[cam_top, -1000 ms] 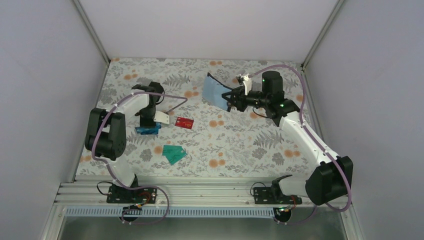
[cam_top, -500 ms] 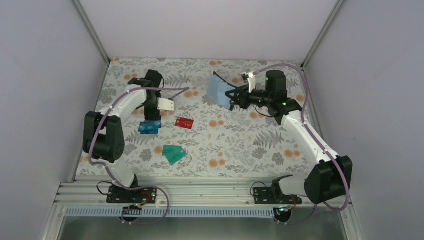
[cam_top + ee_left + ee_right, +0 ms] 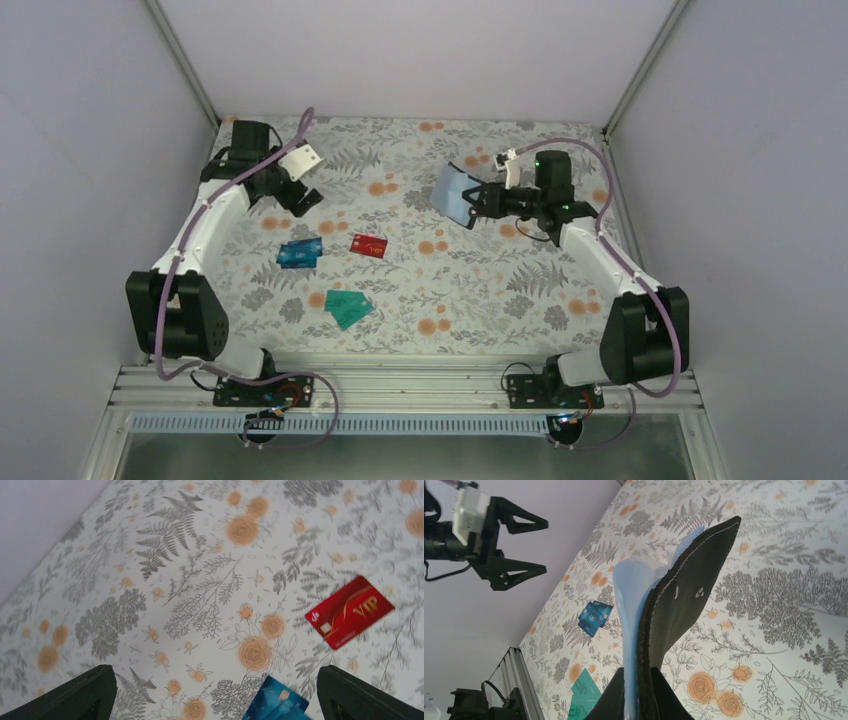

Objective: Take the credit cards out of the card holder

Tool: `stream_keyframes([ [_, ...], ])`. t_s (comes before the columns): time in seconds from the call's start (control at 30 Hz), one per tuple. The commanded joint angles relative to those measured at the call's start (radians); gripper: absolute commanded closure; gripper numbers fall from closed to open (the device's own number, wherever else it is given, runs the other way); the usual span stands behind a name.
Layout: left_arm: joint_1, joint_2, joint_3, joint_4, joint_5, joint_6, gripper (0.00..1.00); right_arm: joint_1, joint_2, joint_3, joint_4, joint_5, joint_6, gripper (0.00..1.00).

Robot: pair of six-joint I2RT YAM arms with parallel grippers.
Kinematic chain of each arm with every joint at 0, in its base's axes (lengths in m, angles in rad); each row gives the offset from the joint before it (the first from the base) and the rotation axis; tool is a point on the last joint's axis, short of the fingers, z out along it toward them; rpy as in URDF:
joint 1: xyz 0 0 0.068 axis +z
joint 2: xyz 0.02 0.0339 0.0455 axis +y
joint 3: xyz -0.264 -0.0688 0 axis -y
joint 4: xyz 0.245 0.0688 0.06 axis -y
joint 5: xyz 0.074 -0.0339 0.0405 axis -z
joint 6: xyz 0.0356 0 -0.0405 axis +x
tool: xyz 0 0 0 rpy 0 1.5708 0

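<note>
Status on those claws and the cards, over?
Left claw open, empty. Right claw shut on card holder, held off the table. Red card, blue card, teal cards lying out. Nothing in the way.

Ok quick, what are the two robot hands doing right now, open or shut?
Left gripper: open, holding nothing.
Right gripper: shut on the card holder.

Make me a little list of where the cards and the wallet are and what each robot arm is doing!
red card: flat on the table
blue card: flat, left of the red card
teal-green cards: overlapping, nearer the arm bases
card holder: held up, open
left end effector: open, empty, far left
right end effector: shut on the card holder
</note>
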Motion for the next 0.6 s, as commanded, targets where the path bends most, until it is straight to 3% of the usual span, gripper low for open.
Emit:
stream_keyframes([
  [0.0, 0.035, -0.066, -0.111, 0.251, 0.076, -0.316, 0.00, -0.009, 0.049, -0.015, 0.037, -0.031, 0.055, 0.96],
  [0.17, 0.066, -0.086, -0.230, 0.392, 0.052, -0.435, 0.00, -0.009, 0.067, -0.040, 0.035, -0.051, 0.061, 0.96],
  [0.47, 0.122, -0.057, -0.275, 0.420, 0.037, -0.467, 0.00, -0.009, 0.125, -0.055, -0.012, -0.133, 0.020, 0.94],
  [0.53, 0.126, -0.060, -0.281, 0.423, 0.043, -0.464, 0.00, -0.010, 0.143, -0.057, -0.027, -0.119, 0.017, 0.89],
  [0.57, 0.128, -0.059, -0.283, 0.424, 0.045, -0.464, 0.00, -0.013, 0.155, -0.055, -0.038, -0.088, 0.022, 0.76],
])
